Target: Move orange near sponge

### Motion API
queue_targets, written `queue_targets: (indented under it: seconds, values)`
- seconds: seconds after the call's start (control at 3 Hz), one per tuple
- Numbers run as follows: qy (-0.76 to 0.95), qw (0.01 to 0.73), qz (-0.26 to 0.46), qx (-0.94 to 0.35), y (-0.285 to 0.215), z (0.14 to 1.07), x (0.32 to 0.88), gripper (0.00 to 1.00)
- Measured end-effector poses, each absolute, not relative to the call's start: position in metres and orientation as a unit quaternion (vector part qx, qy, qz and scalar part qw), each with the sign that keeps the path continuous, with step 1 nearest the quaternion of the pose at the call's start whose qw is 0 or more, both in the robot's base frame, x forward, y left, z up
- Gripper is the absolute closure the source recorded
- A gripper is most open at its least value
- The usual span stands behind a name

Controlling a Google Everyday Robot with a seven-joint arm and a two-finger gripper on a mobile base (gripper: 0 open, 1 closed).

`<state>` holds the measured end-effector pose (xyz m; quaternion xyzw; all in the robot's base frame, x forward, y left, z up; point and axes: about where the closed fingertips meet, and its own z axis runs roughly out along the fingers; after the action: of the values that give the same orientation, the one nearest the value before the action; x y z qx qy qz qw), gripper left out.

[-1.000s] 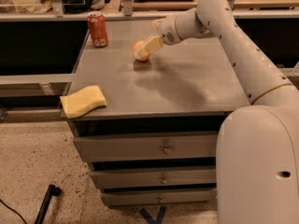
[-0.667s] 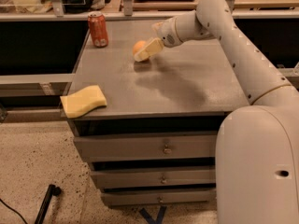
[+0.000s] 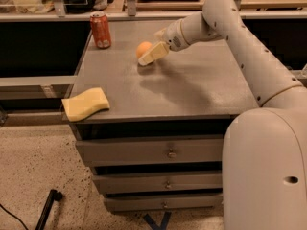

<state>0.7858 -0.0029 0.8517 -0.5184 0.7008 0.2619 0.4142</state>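
Note:
The orange (image 3: 142, 47) sits on the grey table top (image 3: 192, 90) at the back, to the right of the red soda can. My gripper (image 3: 152, 52) reaches in from the right and is low over the table, right against the orange's near right side, partly covering it. The pale-yellow sponge (image 3: 85, 104) lies flat at the table's front left corner, well apart from the orange and the gripper.
A red soda can (image 3: 100, 30) stands upright at the back left of the table. The table has drawers (image 3: 168, 152) below its front edge. My arm (image 3: 249, 47) crosses the right side. A dark rod (image 3: 45, 210) lies on the floor at the left.
The gripper has stayed at the orange with almost no movement. The orange now shows a little more at the gripper's left. The sponge and the can have not moved.

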Motion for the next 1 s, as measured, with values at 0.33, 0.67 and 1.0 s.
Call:
queue_targets:
  seconds: [0.33,0.67,1.0]
  values:
    - [0.709,0.398,0.266,-0.519,-0.004,0.847,0.780,0.31]
    - [0.712,0.387,0.267,-0.521,0.001,0.839,0.780,0.45]
    - [0.713,0.381,0.271,-0.523,0.010,0.829,0.786,0.47]
